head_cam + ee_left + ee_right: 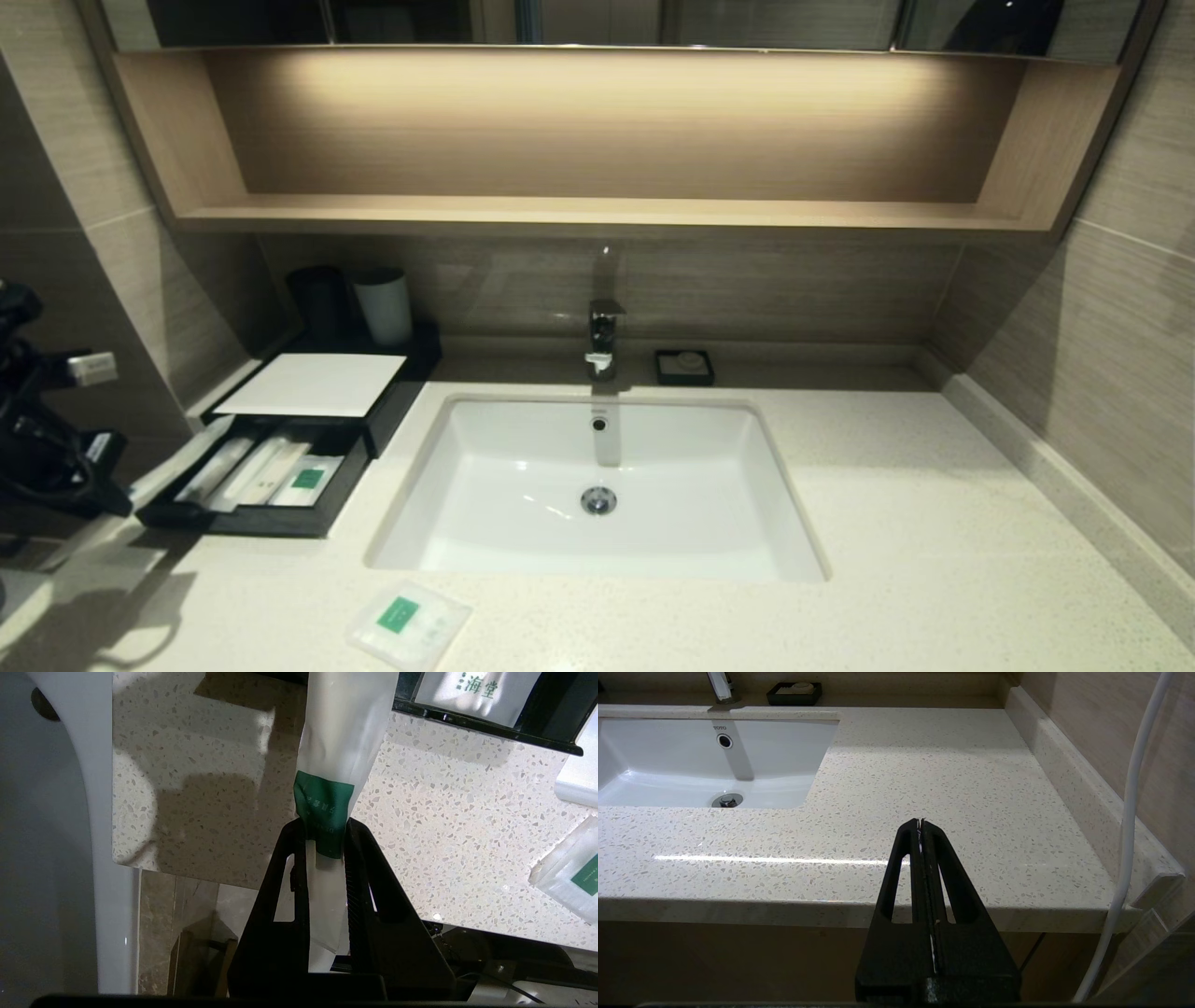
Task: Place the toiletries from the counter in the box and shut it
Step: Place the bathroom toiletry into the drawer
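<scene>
My left gripper (322, 826) is shut on the long thin packet (343, 728), pinching it at its green label. It holds the packet above the counter (444, 821), just in front of the box (486, 725). In the head view the left arm (47, 448) is at the far left and the long packet (182, 457) slants beside the box's open black drawer (261, 518). The drawer holds a few wrapped packets (313, 481). The flat squarish packet (408, 623) lies on the counter near the front edge, and it also shows in the left wrist view (570, 877). My right gripper (920, 823) is shut and empty.
The box's white top panel (313, 383) is behind the drawer, with two cups (383, 303) behind it. The white sink (448, 504) is in the middle, with the faucet (605, 336) and dark soap dish (684, 367) at the back. The right gripper hovers over the counter's front right edge (1017, 905).
</scene>
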Controlling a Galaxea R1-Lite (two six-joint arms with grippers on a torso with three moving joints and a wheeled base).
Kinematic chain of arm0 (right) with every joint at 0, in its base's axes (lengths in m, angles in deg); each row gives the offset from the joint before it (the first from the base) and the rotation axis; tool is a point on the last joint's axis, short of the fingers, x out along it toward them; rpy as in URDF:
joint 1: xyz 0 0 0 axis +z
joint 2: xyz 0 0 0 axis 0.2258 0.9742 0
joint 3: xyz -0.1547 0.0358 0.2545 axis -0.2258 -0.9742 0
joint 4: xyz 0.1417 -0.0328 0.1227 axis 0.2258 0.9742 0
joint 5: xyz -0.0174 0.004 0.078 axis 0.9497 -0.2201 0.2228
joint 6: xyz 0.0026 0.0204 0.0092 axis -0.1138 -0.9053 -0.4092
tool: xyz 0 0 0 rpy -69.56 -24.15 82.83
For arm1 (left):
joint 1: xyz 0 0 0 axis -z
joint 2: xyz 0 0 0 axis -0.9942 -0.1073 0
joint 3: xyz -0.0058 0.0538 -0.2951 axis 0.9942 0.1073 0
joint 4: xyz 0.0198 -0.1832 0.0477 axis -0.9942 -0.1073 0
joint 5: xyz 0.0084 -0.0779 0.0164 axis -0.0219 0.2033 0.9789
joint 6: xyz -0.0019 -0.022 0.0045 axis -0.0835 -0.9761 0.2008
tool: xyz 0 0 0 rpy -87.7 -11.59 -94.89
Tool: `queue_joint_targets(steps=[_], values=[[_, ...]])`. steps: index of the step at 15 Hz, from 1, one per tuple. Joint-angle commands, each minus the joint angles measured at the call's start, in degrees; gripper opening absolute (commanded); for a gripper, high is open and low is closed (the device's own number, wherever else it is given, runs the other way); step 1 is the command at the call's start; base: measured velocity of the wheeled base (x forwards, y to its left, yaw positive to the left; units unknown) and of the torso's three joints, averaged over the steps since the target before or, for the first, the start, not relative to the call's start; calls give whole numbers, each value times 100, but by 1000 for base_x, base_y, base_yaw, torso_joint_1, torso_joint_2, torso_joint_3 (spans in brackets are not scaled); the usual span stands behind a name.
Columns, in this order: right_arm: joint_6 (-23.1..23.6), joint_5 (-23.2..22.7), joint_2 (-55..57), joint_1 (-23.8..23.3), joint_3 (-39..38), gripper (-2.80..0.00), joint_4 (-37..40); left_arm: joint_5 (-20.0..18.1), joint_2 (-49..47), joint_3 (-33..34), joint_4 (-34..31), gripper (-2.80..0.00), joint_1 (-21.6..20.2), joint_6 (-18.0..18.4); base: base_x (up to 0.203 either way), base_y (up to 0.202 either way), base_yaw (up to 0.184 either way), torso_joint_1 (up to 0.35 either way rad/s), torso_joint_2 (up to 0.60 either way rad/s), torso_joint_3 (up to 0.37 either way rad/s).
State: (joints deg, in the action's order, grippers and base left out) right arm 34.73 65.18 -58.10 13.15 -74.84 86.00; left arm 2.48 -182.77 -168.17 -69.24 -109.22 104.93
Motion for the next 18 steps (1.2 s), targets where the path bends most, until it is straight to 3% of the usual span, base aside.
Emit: queue_joint_targets(steps=[1,18], values=[[2,0,-4,-1,-9,-280,-1,-10,-136,-86,-12,-280,-2,-10,0,0,0,0,0,0],[2,0,-4,-1,-9,-280,-1,-45,-810,-528,69,-280,165,-74,0,0,0,0,3,0]])
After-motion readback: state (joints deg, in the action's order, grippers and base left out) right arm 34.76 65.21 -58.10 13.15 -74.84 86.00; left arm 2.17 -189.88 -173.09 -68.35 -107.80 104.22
